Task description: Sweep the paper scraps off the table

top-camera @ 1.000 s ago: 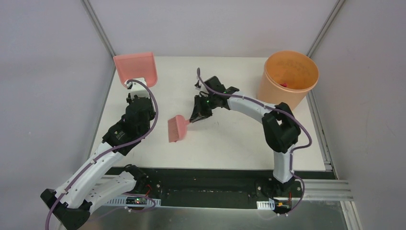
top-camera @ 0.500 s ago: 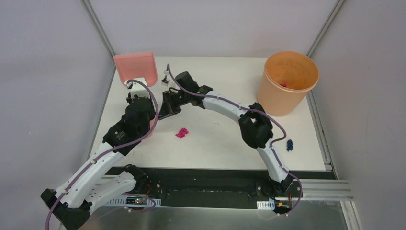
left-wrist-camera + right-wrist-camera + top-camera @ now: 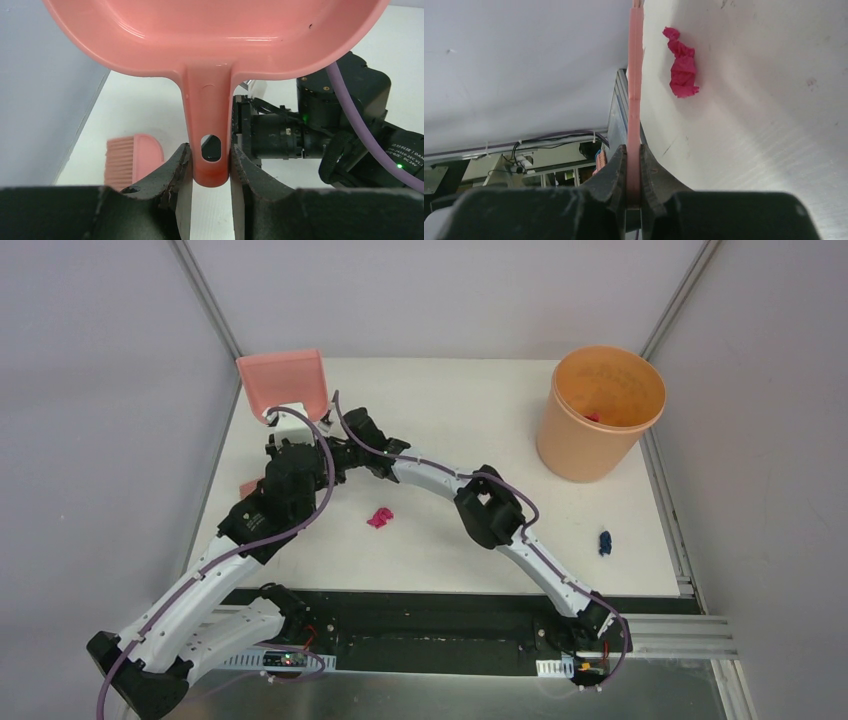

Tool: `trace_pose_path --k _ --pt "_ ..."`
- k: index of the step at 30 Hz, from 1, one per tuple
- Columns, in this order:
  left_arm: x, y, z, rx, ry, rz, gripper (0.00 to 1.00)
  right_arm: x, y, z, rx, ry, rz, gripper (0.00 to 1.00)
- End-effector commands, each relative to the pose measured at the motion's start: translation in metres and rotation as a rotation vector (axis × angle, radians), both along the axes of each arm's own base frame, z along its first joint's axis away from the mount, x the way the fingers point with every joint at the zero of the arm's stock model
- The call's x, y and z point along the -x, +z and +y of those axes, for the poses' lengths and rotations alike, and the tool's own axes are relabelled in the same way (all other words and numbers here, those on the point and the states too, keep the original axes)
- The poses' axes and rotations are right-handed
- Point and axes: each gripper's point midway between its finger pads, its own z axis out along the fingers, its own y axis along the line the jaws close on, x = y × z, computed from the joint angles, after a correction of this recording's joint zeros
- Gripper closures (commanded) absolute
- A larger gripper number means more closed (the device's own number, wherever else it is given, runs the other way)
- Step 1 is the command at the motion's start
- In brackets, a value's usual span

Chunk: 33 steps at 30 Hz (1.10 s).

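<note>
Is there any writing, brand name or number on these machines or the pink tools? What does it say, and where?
"DC24V": probably, on a tiny label on the right arm's black motor, seen from the left wrist.
Other lines of that label: too small to read.
Dustpan, brush, bucket: no writing visible.

The bucket (image 3: 600,410) stands on the table (image 3: 470,400), at the far right corner. One scrap (image 3: 592,417) lies in the bucket. Another scrap (image 3: 604,542) lies on the table in front of the bucket, near the right edge. A third scrap (image 3: 380,517) lies well left of the bucket and nearer the front.

The dustpan (image 3: 283,380) is far left of the bucket, at the far left corner. Its handle sits between the fingers of the left gripper (image 3: 210,160). The brush (image 3: 132,160) is far left of the bucket too, nearer the front than the dustpan. Its handle sits in the right gripper (image 3: 634,155).
</note>
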Motion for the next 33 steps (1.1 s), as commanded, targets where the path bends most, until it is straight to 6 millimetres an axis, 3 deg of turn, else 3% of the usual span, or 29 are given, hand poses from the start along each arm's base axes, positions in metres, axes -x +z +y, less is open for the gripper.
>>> trace_pose_path --k 1,8,13,14,17,23,26,27,30,33 --pt "-0.006 0.007 -0.005 0.020 -0.012 -0.024 1.00 -0.013 0.021 0.019 0.035 -0.118 -0.001 1.00" --pt "-0.008 0.004 -0.008 0.006 -0.028 -0.007 1.00 -0.040 -0.010 0.005 0.171 -0.235 0.037 1.00" --pt "-0.009 0.004 -0.007 -0.001 -0.023 -0.011 1.00 -0.047 -0.011 -0.017 0.206 -0.235 0.089 1.00" --pt "-0.009 0.003 -0.007 -0.003 -0.020 -0.010 1.00 -0.047 -0.018 -0.028 0.235 -0.237 0.113 1.00" --pt "-0.010 0.003 -0.007 -0.005 -0.020 -0.009 1.00 -0.052 -0.014 -0.064 0.287 -0.256 0.112 1.00" --pt "-0.011 0.000 -0.009 -0.007 -0.023 0.000 1.00 -0.046 0.000 -0.161 0.455 -0.294 0.031 1.00" --pt "-0.010 0.001 -0.010 0.002 -0.028 -0.003 1.00 -0.031 0.017 -0.200 0.487 -0.249 -0.066 1.00" --pt "-0.011 0.000 -0.010 0.002 -0.028 -0.003 1.00 -0.026 0.036 -0.207 0.457 -0.239 -0.114 1.00" --pt "-0.011 0.000 -0.011 0.003 -0.029 -0.002 1.00 -0.003 0.075 -0.209 0.297 -0.112 -0.229 1.00" --pt "-0.011 -0.001 -0.012 0.004 -0.034 0.001 1.00 0.011 0.103 -0.202 0.169 -0.059 -0.224 1.00"
